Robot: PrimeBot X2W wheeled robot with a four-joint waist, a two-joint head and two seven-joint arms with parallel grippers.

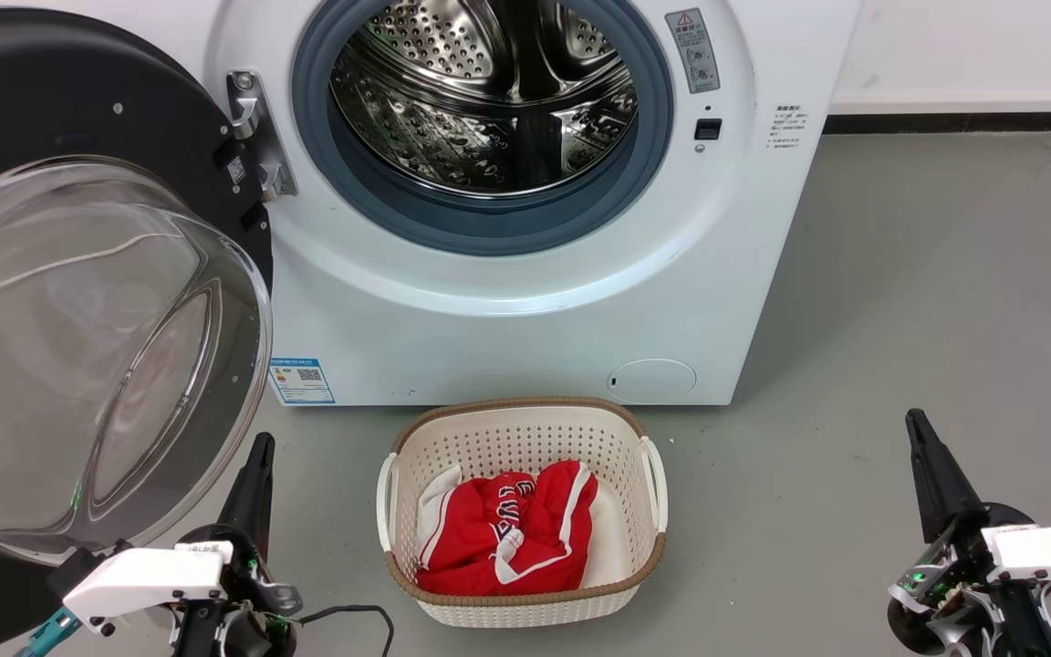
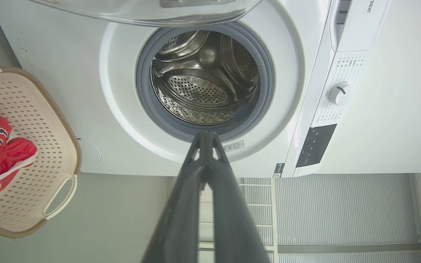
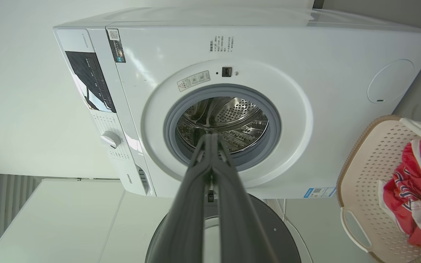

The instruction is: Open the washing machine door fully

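**A:** Where does the washing machine door (image 1: 97,301) stand?

**B:** Swung wide to the left of the white machine (image 1: 525,319). It hangs on its metal hinge (image 1: 256,137), with the glass bowl bulging toward the near side. The steel drum (image 1: 489,100) lies open.

**A:** And the left gripper (image 1: 262,444)?

**B:** Low at the near left, just beside the bowl's lower right edge. Its fingers are pressed together and hold nothing.

**A:** The right gripper (image 1: 916,422)?

**B:** Near right, well apart from the machine, fingers likewise together and empty. Between the two sits a basket (image 1: 525,420) with a red garment (image 1: 507,529).
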